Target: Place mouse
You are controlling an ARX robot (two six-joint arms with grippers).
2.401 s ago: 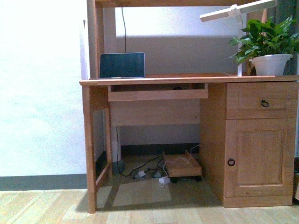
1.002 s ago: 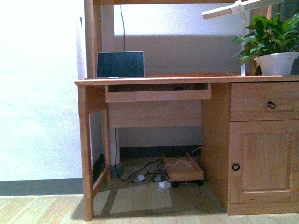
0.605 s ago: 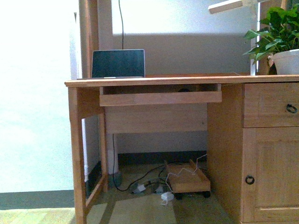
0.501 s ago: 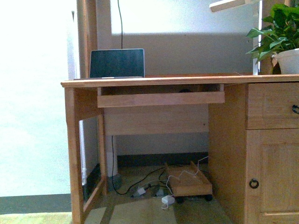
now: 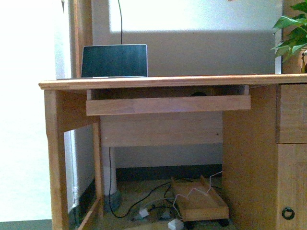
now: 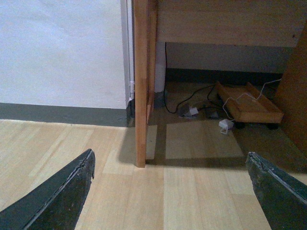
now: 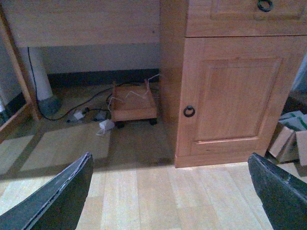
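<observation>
A small dark domed shape peeks over the front board of the pull-out tray under the desktop. It may be the mouse, but most of it is hidden. My left gripper is open and empty, low over the wooden floor near the desk's left leg. My right gripper is open and empty, over the floor in front of the cupboard door. Neither arm shows in the front view.
A laptop stands open on the desktop at the left. A plant is at the far right. Under the desk are cables and a small wheeled wooden tray. Cardboard boxes lie beside the cupboard.
The front view has closed in on the desk: the desk, laptop and tray loom larger, and the plant and lamp have slid out toward the right edge.
</observation>
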